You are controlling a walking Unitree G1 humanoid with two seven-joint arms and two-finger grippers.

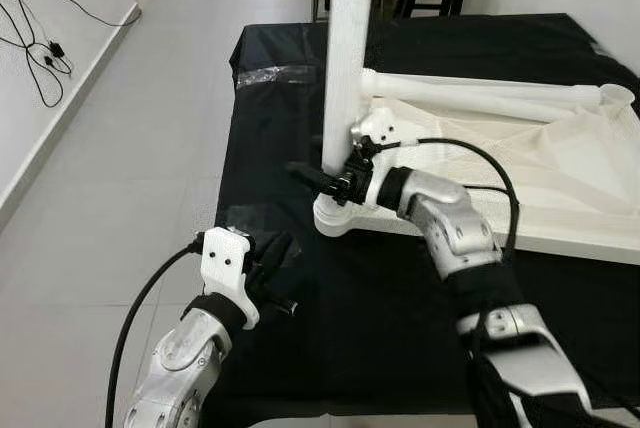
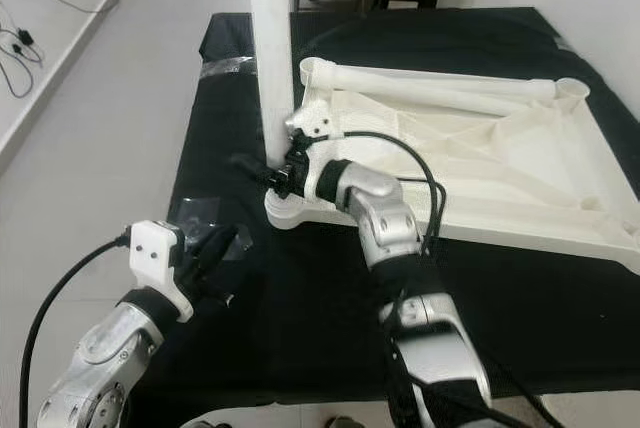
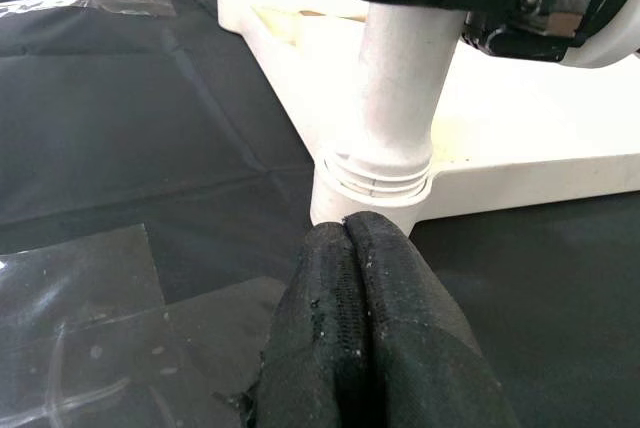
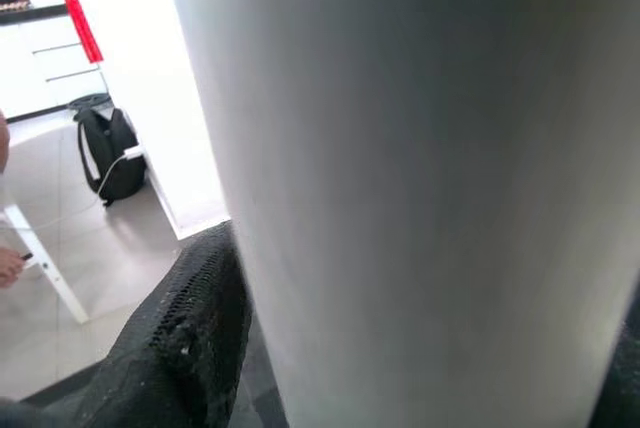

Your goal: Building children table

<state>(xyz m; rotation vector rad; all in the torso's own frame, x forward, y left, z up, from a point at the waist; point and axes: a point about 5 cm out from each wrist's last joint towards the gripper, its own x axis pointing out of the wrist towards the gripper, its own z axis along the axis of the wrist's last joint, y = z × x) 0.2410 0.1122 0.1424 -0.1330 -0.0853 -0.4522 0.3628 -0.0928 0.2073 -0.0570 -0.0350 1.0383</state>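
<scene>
A children's table top [image 1: 560, 178] lies upside down on the black-covered worktop [image 1: 300, 58], with one white leg [image 1: 345, 58] standing upright in the corner socket [image 1: 340, 216] nearest the robot. The right gripper [image 1: 318, 178] grips that leg low down, just above the socket, its black jaws pinching the leg from both sides; the right wrist view shows a black finger [image 4: 190, 338] pressed flat against the white tube. More legs [image 2: 440, 88] lie flat on the underside toward 12 o'clock. The left gripper [image 1: 268, 273] rests low over the cloth at about 7 o'clock from the socket, jaws pressed together and empty, pointing at the leg's threaded collar [image 3: 375, 180].

The step in hand appears to be seating this leg. Done well, it likely means keeping the leg plumb while turning it so the collar's rings sink evenly into the socket, gripping low to limit wobble. The free left gripper could steady the table top's edge so the piece does not slide or twist on the cloth. A tilted leg risks binding in the socket.
</scene>
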